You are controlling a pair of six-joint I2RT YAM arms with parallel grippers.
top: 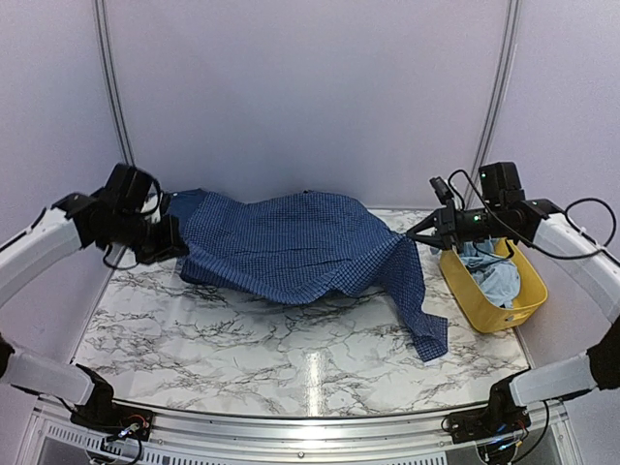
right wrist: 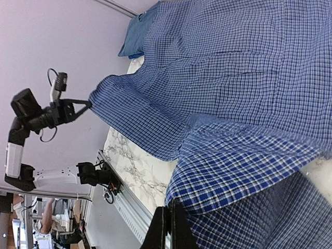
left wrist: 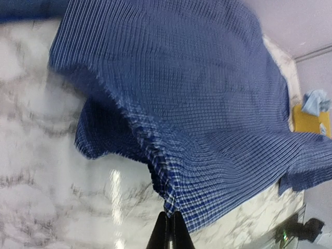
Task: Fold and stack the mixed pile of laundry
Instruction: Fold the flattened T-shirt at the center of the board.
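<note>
From their bases at the near edge both arms rise and bend inward. The left gripper [top: 172, 235] and right gripper [top: 417, 232] are each clamped tight on an edge of the navy checked shirt [top: 300, 242]. The shirt hangs stretched between them over the marble table [top: 242, 349], one end trailing onto it at right. Farther right, under the right forearm, a light-blue garment [top: 492, 276] lies in the yellow tub [top: 481, 310].

Check shirt [top: 300, 242]: navy, small check, spread wide, raised at left and right ends, sagging mid-span, one sleeve trailing on the table [top: 194, 339] front right.
Tee [top: 489, 271]: light blue, crumpled in the tub [top: 484, 315].
Dark-blue piece [right wrist: 136, 32]: plain, far left, behind the shirt.
</note>
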